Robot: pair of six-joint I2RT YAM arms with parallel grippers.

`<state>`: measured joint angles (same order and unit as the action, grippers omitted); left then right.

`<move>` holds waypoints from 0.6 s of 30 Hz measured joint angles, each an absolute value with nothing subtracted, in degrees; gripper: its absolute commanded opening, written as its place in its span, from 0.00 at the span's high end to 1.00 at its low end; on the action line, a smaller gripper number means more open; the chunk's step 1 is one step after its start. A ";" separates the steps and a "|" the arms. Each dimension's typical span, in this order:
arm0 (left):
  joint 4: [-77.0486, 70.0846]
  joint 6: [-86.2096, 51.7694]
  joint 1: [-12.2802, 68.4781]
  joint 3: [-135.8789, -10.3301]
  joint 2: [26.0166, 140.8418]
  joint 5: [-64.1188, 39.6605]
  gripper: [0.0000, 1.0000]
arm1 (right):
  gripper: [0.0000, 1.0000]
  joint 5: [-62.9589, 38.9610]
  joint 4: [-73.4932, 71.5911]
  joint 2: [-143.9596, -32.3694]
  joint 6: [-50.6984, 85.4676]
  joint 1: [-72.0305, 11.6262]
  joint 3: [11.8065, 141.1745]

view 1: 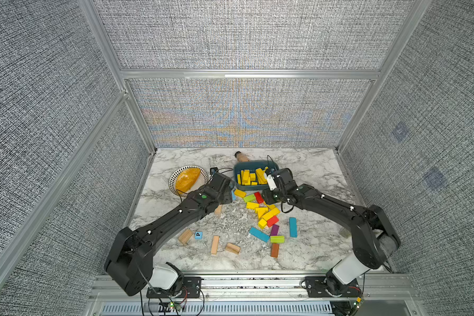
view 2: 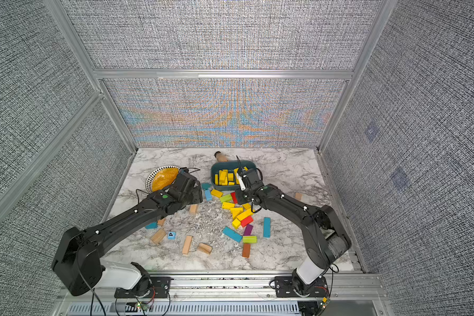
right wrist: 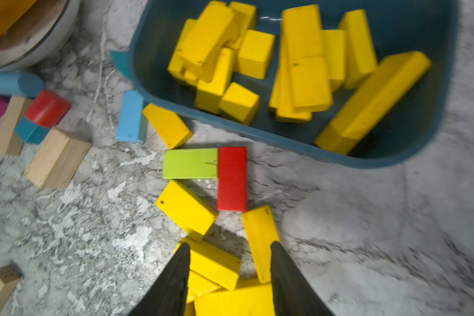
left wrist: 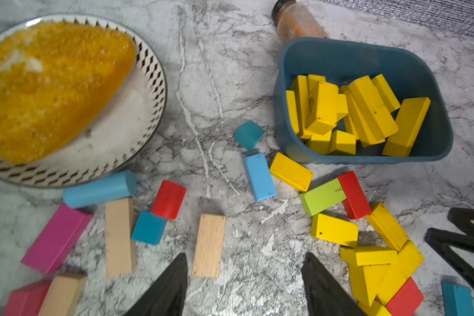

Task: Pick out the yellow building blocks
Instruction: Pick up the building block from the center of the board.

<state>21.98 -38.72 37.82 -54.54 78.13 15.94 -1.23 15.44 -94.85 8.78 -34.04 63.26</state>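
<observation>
Blocks: most yellow building blocks (left wrist: 361,115) are piled in the blue bin (left wrist: 353,54), far centre of the tabletop (view 1: 315,169). The rest are loose just in front of the bin. One lies almost against its front wall, next to a light blue block (left wrist: 259,177). Others sit in a touching heap nearer the robot. Lime-green block (right wrist: 189,163) and red block (right wrist: 231,177) lie end to side in an L between bin and heap.

Right gripper (right wrist: 230,246): jaws spread, low over the heap, a yellow bar running under one of them, nothing pinched.

Left gripper (left wrist: 245,257): jaws spread wide, bare tabletop and a pale wood block (left wrist: 209,245) between them, the block close to one.

Plate (left wrist: 121,131) with an orange-yellow lump (left wrist: 52,87) on it sits left of the bin. Bottle (left wrist: 298,22) lies on its side just behind the bin.
</observation>
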 measured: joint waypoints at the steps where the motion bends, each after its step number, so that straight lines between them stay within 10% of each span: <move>1: 21.56 -39.92 37.82 -53.08 76.88 15.97 0.33 | 0.51 -1.89 16.36 -95.85 6.90 -34.76 64.16; 18: 19.40 -56.45 37.76 -40.64 63.88 25.56 0.33 | 0.47 -10.55 23.62 -107.00 -29.39 -36.77 75.37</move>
